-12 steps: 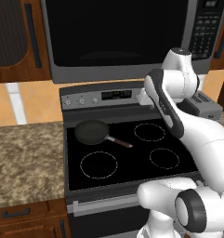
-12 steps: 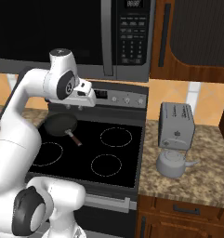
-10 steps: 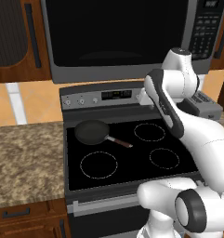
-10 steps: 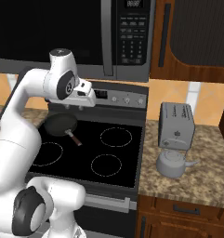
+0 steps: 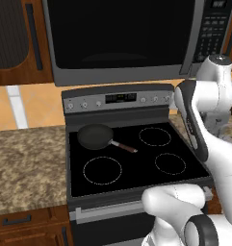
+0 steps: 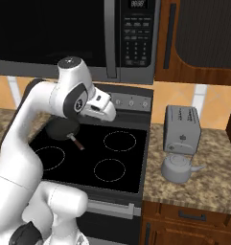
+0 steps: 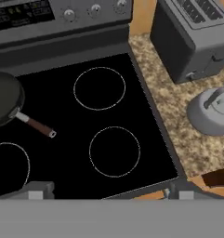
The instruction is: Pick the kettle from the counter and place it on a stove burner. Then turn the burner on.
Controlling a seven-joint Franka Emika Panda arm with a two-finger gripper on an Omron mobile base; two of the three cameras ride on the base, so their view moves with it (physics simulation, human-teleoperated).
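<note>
Fingers apart and empty, high above the cooktop; kettle waits on the worktop

The fingers (image 7: pixel 104 193) hold nothing, over the front of the black cooktop (image 7: pixel 67 116). The kettle (image 6: pixel 180 166) sits on the granite worktop (image 6: pixel 217 184), just in front of the toaster (image 6: pixel 183 129). It looks rigid, light and smooth-sided, so its thin arched handle is the likely hold. The toaster crowds the back; the nearer burner rings (image 6: pixel 109 170) lie bare, the frying pan (image 5: pixel 95 135) well apart.
</note>
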